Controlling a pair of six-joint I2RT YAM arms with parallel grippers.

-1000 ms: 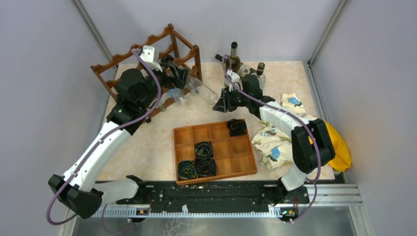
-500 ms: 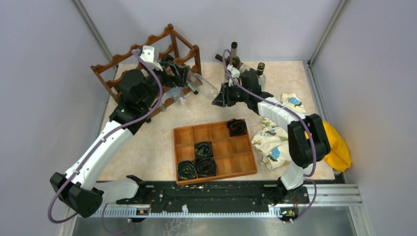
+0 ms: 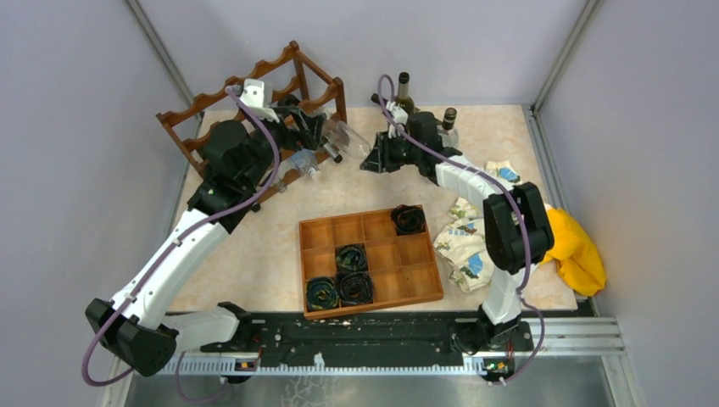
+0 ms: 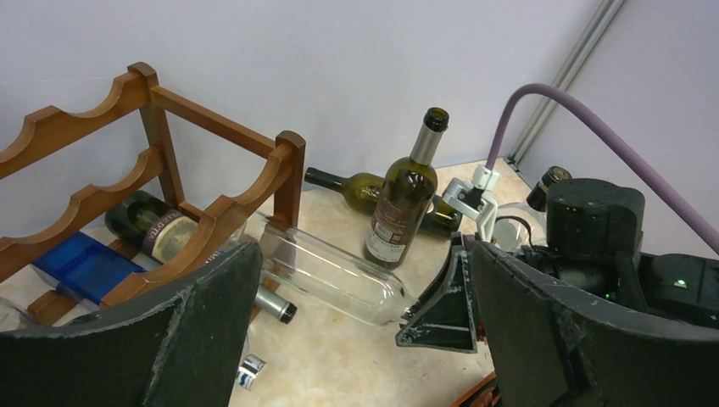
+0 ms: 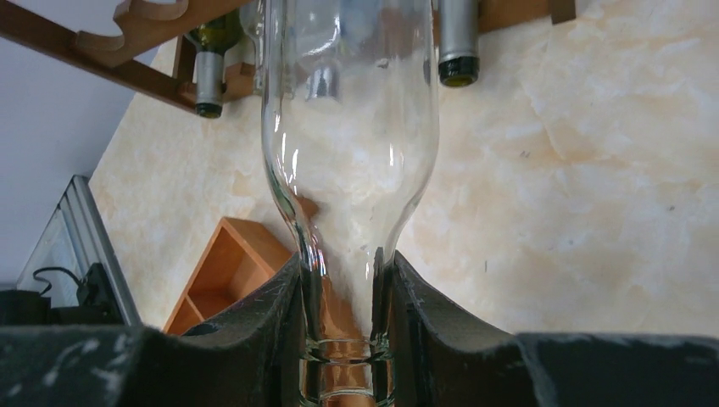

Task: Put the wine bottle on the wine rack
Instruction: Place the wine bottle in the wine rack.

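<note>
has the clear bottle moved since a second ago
Yes. Held by its neck in the right tool, the clear bottle has moved up in the top view, closer to the wine rack.

The pale stone-look counter [image 3: 254,254] carries a dark red-brown wooden wine rack [image 3: 295,59] at its far left. A flat orange-brown wooden tray with little boxes [image 3: 303,263] sits near the middle. A dark green glass bottle [image 3: 404,91] stands at the back. Cream patterned cloths [image 3: 465,250] and a yellow cloth [image 3: 576,254] lie on the right.
</note>
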